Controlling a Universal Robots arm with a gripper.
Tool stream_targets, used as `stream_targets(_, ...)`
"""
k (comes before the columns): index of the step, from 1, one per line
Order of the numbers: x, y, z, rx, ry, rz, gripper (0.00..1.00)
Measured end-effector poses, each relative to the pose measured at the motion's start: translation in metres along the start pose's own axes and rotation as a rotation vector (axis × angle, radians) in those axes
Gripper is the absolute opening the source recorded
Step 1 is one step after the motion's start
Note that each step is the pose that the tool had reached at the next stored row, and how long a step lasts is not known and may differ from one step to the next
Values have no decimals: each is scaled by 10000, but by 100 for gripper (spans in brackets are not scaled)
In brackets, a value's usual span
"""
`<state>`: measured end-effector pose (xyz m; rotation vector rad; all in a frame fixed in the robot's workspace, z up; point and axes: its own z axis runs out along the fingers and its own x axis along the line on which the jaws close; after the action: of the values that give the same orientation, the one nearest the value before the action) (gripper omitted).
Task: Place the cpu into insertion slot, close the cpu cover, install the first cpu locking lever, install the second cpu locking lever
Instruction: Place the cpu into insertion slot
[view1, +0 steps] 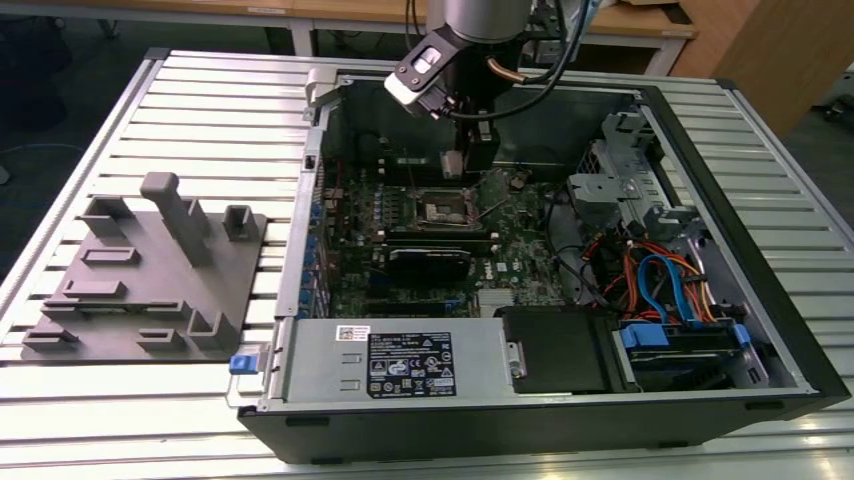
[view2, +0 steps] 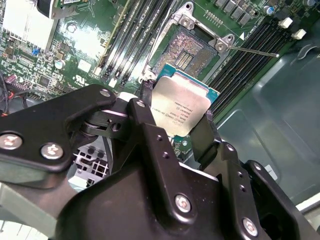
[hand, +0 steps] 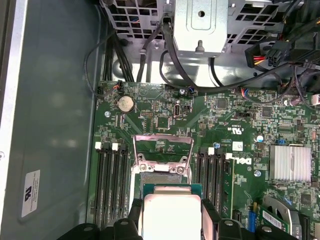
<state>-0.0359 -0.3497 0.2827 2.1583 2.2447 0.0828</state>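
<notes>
Black pincer (view2: 176, 114) clamped the flat, square, dull silver cpu (view2: 181, 106) by two opposite edges, held above the open, dark, metal-rimmed insertion slot (view2: 189, 46) on the green circuit board (hand: 200, 117).

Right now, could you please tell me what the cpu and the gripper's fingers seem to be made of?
The cpu, clamped in the gripper: top looks like dull silver-grey metal with a soft sheen; its rim is green, probably circuit-board laminate. The fingers: matte black with screw heads, plastic or coated metal, I cannot tell which.
</notes>
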Motion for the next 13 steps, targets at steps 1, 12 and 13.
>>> stream_targets(1,0,0,0,0,0,0,54)
stream_targets(12,0,-2,36,-1,1,0,54)
stream_targets(13,-1,-3,49,0,0,0,54)
